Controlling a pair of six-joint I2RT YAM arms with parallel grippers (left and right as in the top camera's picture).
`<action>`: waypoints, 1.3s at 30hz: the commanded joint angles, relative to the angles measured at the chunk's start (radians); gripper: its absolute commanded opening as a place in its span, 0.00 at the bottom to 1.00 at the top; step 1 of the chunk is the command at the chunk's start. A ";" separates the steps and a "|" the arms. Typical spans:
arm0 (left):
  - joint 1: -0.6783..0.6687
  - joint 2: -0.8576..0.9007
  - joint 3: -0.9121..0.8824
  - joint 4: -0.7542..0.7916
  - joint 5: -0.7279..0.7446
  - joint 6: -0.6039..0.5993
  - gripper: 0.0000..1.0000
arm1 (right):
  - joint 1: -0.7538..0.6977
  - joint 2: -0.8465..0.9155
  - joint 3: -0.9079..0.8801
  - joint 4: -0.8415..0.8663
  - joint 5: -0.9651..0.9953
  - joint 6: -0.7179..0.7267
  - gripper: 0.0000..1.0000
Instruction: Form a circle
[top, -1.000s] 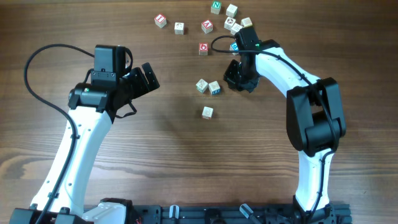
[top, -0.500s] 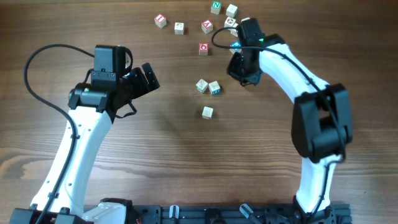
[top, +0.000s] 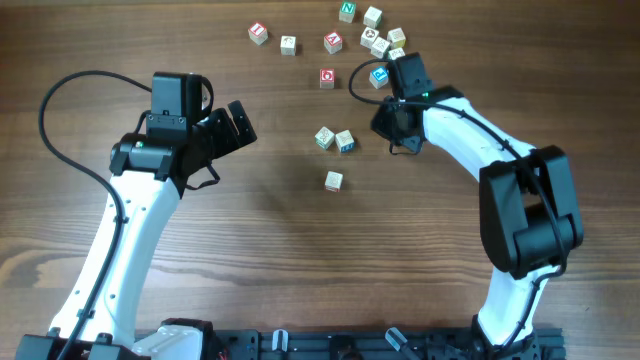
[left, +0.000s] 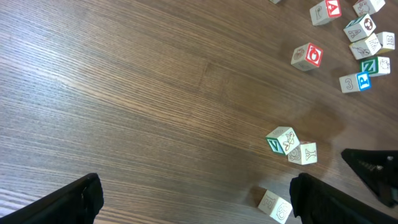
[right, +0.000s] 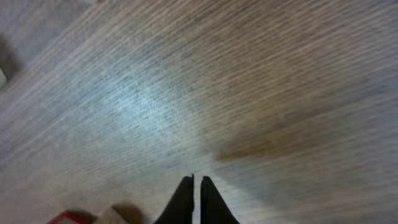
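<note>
Wood everywhere: a brown, fine-grained desk (top: 250, 230) and small pale cubes with coloured letters on their faces. Since a second ago the right pincer (right: 198, 183) has swung away. It was nosing just beside the circle (top: 335, 140), then went up toward the loose scatter (top: 333, 42). Now it sits further out, on the side away from the other arm, its slim black fingers pressed together on nothing, tips over bare grain. That shift has uncovered a blue-lettered cube (top: 379, 75) behind it. The circle has not budged: two cubes touching, a third a little apart, all lying between the two pincers. The left pincer (left: 194, 186) hasn't stirred, fingers spread wide and empty, the circle ahead of it and off to its right. Both arms are glossy white with black joints
</note>
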 joint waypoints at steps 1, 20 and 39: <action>0.005 0.006 0.006 0.002 0.008 -0.008 1.00 | -0.002 0.006 -0.051 0.069 -0.006 0.071 0.04; 0.005 0.006 0.006 0.002 0.008 -0.008 1.00 | 0.050 0.006 -0.103 0.193 -0.082 -0.082 0.04; 0.005 0.006 0.006 0.002 0.008 -0.008 1.00 | 0.053 0.006 -0.104 0.301 -0.234 -0.229 0.04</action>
